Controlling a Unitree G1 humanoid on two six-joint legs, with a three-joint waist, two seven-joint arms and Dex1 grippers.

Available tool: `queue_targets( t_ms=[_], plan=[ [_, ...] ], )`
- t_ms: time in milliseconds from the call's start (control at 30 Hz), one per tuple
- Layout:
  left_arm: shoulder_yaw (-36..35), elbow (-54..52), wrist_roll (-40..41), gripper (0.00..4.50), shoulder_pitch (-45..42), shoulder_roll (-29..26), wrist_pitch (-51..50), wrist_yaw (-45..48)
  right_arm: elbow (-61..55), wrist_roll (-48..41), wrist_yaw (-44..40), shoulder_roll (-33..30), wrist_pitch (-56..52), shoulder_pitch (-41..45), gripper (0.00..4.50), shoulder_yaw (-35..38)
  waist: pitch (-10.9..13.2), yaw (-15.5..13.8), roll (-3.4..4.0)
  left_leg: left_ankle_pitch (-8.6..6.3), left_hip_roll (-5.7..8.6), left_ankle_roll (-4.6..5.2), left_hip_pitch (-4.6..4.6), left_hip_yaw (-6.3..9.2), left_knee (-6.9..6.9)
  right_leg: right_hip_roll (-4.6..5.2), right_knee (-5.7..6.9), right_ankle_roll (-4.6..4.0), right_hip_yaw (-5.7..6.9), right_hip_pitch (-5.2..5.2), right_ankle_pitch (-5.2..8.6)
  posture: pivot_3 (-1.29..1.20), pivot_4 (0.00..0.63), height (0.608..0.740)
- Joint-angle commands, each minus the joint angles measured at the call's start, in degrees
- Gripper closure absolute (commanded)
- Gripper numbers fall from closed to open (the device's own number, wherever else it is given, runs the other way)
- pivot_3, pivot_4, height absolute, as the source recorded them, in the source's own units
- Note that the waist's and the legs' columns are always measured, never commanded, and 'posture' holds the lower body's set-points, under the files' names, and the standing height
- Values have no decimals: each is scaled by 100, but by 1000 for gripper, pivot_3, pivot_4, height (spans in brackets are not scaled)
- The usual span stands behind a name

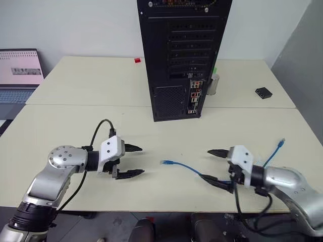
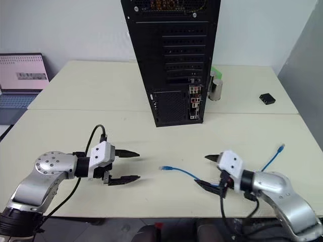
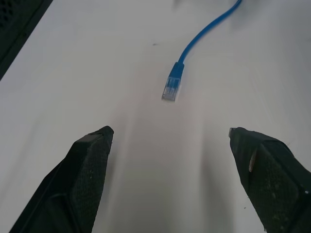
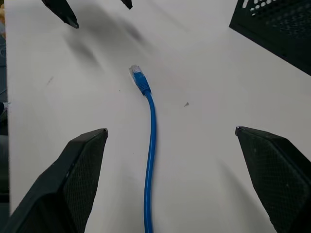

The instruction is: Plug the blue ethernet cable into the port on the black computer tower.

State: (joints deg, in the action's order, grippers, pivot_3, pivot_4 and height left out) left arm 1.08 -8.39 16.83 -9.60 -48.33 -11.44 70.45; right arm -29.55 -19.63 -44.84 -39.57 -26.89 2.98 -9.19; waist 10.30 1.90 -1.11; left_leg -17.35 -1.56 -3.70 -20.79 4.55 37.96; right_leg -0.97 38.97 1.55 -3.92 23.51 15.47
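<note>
Pale table point(image 1: 75, 126) (loose blue ethernet cable point(image 1: 184, 167))

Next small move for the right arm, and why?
Probably lower the right gripper and close on the blue ethernet cable. Its open fingers straddle the cord just behind the plug, which lies loose on the table, with the black computer tower beyond.

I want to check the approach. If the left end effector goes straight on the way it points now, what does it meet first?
Probably the plug of the cable, lying on the table ahead of the open left end effector; nothing lies between them, though depth is unclear.
</note>
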Motion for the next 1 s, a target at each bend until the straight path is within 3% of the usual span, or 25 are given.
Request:
queue_targets(
  t_ms=[33,300,433,900,1000],
  plan=[
    [27,22,-93,432,-32,-100,268,78,586,477,29,370,302,481,28,-588,0,0,0,0,0,0,0,0,0,0,0,-9,0,0,-4,0,150,740],
    [119,-75,-135,432,-26,-48,260,19,1513,1195,56,1052,658,1119,28,-1307,0,1,0,0,0,0,-2,4,0,1,2,-12,5,2,-6,0,150,740],
    [161,-111,-202,432,-50,-8,178,-117,1739,1453,26,1133,838,1179,713,-1437,0,-2,0,0,1,0,-3,4,0,2,2,-12,6,2,-6,0,150,740],
    [336,-198,-171,432,-132,114,96,-176,1910,1697,-94,1133,723,1301,4106,-1427,-1,-2,0,0,1,0,0,6,2,2,4,-13,7,0,-7,0,150,740],
    [469,-43,-250,432,-293,250,158,-203,1574,1690,-169,1048,666,1321,4483,-1406,-1,-15,0,0,1,0,-1,7,2,2,5,-13,9,0,-7,0,150,740]
  ],
)
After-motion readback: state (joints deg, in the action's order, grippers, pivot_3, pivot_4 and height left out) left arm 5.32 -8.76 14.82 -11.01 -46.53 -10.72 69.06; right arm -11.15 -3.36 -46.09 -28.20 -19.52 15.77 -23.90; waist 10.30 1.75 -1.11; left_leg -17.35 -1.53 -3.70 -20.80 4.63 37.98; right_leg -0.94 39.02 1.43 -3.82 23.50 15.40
